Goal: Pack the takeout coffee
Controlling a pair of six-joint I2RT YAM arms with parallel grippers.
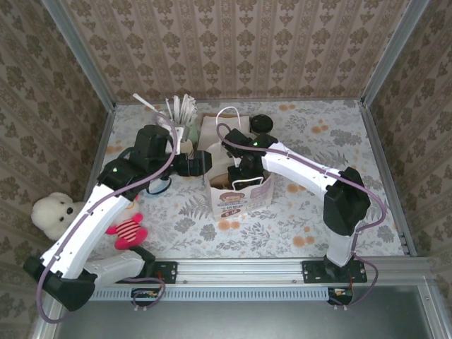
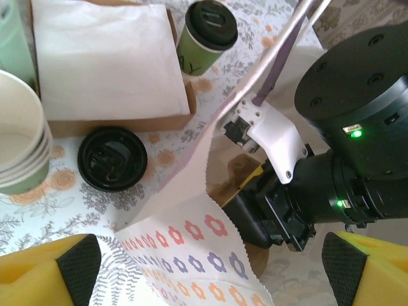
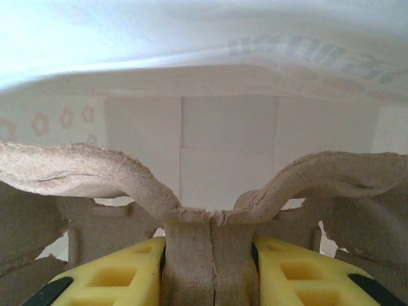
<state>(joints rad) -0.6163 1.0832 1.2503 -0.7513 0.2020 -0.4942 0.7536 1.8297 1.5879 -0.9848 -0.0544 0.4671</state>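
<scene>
Inside the paper bag point(image 2: 191, 245) our right gripper point(image 3: 209, 271) clamped a pulp carrier point(image 3: 83, 169); our left gripper point(image 2: 207, 277) gaped empty above it, takeout coffee point(image 2: 205, 35) standing beyond.

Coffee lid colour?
Black lid on the olive-green coffee; clearest in the left wrist view.

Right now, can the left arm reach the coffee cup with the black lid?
Probably yes. The left gripper is open and empty, and the coffee cup stands in the open beyond the loose lid, beside the napkin box. The paper bag and right arm crowd one side.
</scene>
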